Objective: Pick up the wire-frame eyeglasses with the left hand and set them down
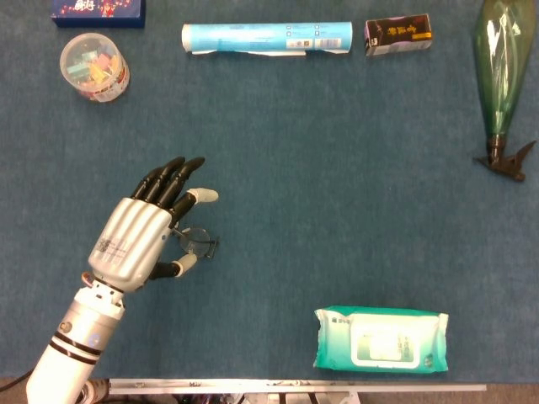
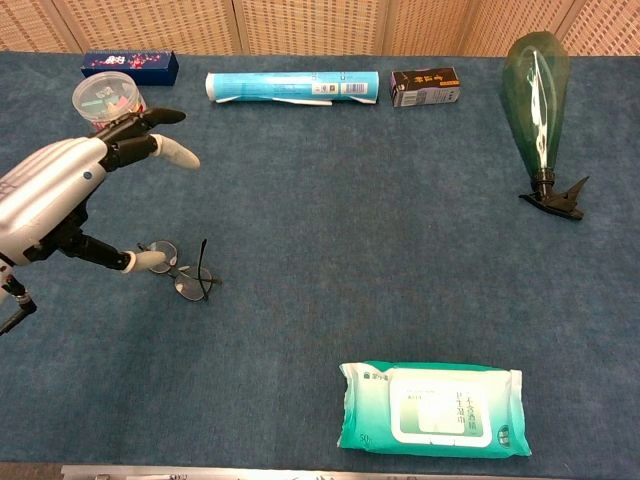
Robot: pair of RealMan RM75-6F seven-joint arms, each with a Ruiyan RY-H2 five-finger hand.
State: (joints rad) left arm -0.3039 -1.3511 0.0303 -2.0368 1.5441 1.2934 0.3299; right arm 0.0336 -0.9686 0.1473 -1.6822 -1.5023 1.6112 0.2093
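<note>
Desk (image 1: 337,185): broad blue centre bare, with a wipes pack (image 1: 381,338) near the front edge and a cyan tube (image 1: 266,37) along the back edge. Wire-frame eyeglasses (image 2: 180,272): flat on the desk at left; in the head view one lens is hidden under the hand. Left robot hand (image 1: 143,236): over the glasses, palm down, fingers spread apart, gripping nothing; thumb tip well above the frame, not touching it.
</note>
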